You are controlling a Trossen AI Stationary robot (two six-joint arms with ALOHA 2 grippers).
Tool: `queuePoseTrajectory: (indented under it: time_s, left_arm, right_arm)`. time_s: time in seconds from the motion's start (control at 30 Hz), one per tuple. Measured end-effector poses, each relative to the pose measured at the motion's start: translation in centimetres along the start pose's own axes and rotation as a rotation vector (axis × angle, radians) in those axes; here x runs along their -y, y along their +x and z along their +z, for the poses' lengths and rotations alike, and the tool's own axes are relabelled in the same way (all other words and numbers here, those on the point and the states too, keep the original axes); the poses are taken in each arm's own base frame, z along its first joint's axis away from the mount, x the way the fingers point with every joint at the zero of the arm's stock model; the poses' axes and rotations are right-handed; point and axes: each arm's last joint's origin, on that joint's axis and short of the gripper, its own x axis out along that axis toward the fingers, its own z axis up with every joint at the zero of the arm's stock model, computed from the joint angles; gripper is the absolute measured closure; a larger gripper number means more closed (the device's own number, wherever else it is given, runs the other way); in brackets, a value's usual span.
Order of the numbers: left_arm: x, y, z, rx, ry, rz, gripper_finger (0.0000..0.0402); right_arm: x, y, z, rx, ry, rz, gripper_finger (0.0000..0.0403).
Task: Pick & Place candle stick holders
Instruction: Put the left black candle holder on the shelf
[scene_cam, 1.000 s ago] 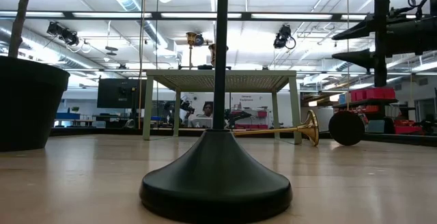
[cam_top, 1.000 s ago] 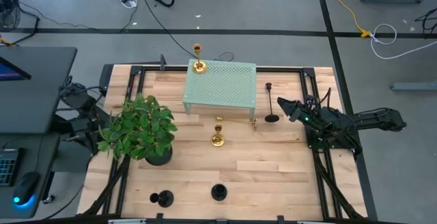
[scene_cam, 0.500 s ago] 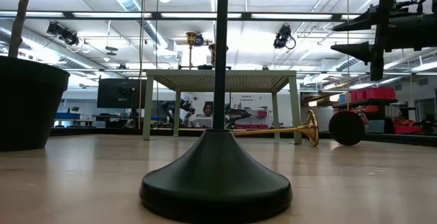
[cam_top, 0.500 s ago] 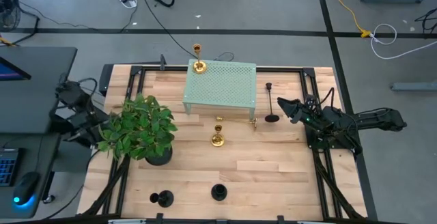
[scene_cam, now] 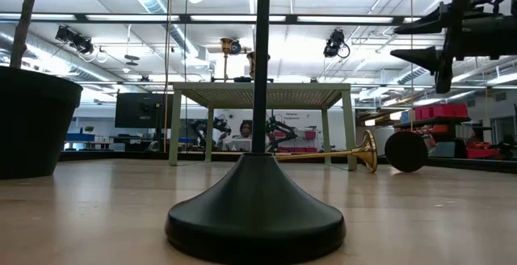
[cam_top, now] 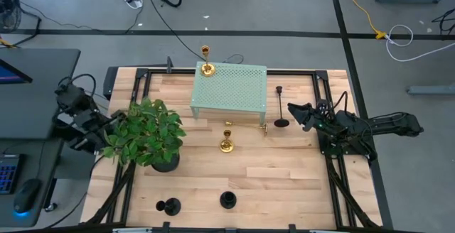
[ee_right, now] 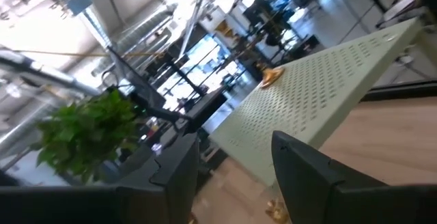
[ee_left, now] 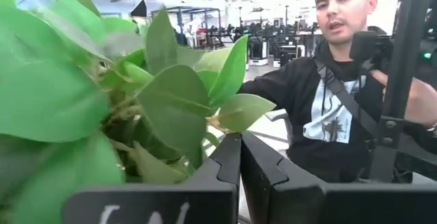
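Note:
A matte black candle stick holder lies on its side on the table, its round base toward the near edge. My right gripper hovers open and empty just right of it and above it, with nothing between its fingers. A gold holder stands on the pale green stand's far left corner. Another gold holder stands on the table, and a third lies by the stand's leg. Two black holders stand at the near edge. My left gripper is shut beside the plant.
The leafy potted plant stands at the left, its leaves right in front of my left gripper. The pale green perforated stand sits at the far middle. A person stands beyond the table. Bare wood lies between the stand and the near holders.
My right gripper has rolled slightly about its own axis and stayed open over the lying black holder. My left arm has shifted a little up and to the right beside the plant.

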Motion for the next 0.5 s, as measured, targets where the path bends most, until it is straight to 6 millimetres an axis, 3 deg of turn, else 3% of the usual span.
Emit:
queuePoseTrajectory:
  time_s: [0.3, 0.5]
  left_arm:
    - [-0.8, 1.9, -1.6, 0.065, -0.016, 0.002, 0.0394]
    - [-1.0, 2.9, -3.8, -0.026, -0.105, -0.036, 0.0394]
  right_arm:
    - [-0.2, 0.0, -0.2, -0.059, -0.001, 0.075, 0.0218]
    - [-0.2, 0.0, -0.2, -0.062, -0.004, 0.079, 0.0218]
